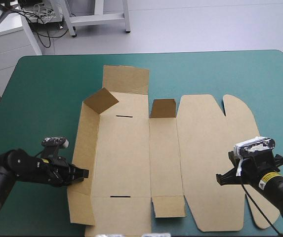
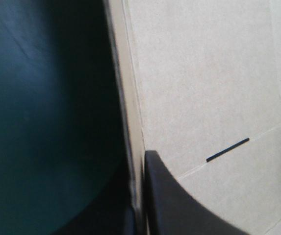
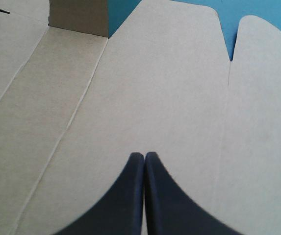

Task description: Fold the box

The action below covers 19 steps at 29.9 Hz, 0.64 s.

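Left hand (image 1: 84,173) pinches the box (image 1: 126,163) by its left side wall (image 1: 85,143), likely raising it, while right hand (image 3: 144,154), pressed together, sits over the lid (image 1: 205,158); next, tip that wall upright.

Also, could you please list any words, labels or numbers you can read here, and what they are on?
None can be read.
Box: plain brown board, no print.
Right arm's yellow sticker: too small to read.
Left arm's yellow sticker: too small to read.
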Motion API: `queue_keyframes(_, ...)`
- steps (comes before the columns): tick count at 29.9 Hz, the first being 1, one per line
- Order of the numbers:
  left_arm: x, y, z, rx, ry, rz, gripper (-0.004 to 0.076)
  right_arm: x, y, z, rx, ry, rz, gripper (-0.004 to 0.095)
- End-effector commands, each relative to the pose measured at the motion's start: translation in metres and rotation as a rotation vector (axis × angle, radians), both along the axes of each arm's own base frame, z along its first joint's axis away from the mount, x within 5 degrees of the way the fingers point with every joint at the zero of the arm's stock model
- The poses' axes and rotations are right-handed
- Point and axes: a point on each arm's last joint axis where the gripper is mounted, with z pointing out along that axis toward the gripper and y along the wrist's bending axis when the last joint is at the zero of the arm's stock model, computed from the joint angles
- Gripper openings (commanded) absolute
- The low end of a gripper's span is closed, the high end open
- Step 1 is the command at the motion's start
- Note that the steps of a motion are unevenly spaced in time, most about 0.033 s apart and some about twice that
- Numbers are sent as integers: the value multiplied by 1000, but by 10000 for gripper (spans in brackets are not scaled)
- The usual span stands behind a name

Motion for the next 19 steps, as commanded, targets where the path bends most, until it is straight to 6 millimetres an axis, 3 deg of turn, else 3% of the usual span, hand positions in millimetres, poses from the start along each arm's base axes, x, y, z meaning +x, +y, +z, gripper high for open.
queue_keyframes(1,28,6,28,126,-55,-70,-10,2,0,12,5,-70,-1,-20)
queue_keyframes(12,108,22,66,423,-188,-183,-10,2,0,11,10,-56,-1,-20)
queue_keyframes(19,132,19,81,590,-266,-286,-10,0,-1,8,-2,-23,-3,-20)
